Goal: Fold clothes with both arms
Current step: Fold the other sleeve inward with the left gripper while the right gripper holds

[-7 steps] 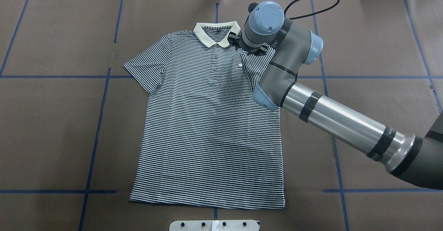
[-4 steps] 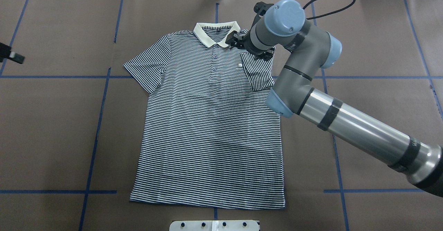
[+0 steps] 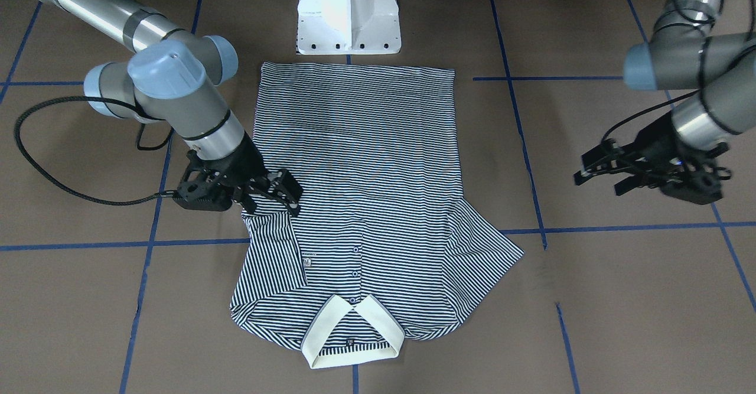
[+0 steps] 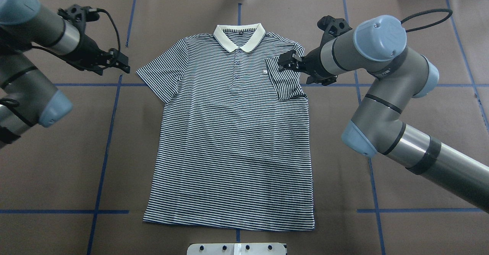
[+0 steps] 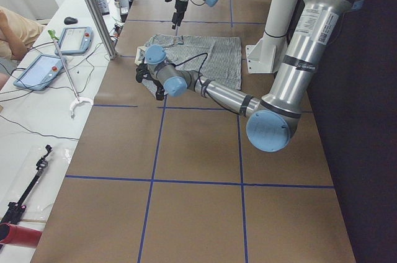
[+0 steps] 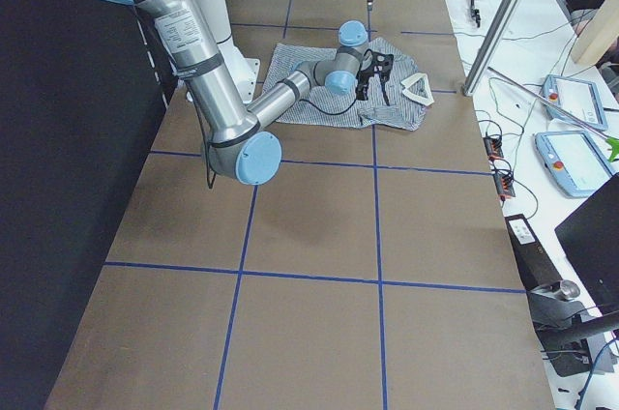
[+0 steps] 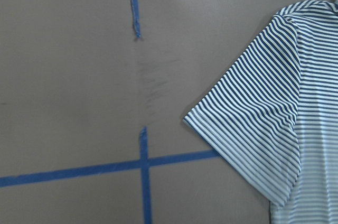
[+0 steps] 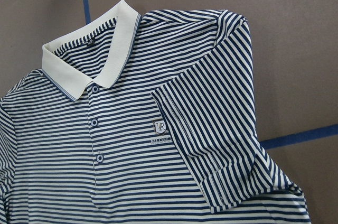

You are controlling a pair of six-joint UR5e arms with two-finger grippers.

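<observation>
Fingers spread wide on the right gripper (image 4: 285, 62), clasping nothing, poised just beside the folded-in sleeve (image 4: 284, 81); likewise parted and empty on the left gripper (image 4: 119, 61), off the cloth, near the other sleeve (image 4: 158, 75). Underneath, brown table (image 4: 57, 163) taped into blue squares. Centred on it, polo shirt (image 4: 233, 151), flat, face up, hem toward the robot (handy for matching side folds). Folded-in sleeve laid across the chest, probably the first fold; other sleeve flat, likely next. Then cream collar (image 4: 238, 39), and tiny logo (image 4: 265, 71) touching the sleeve hem.
</observation>
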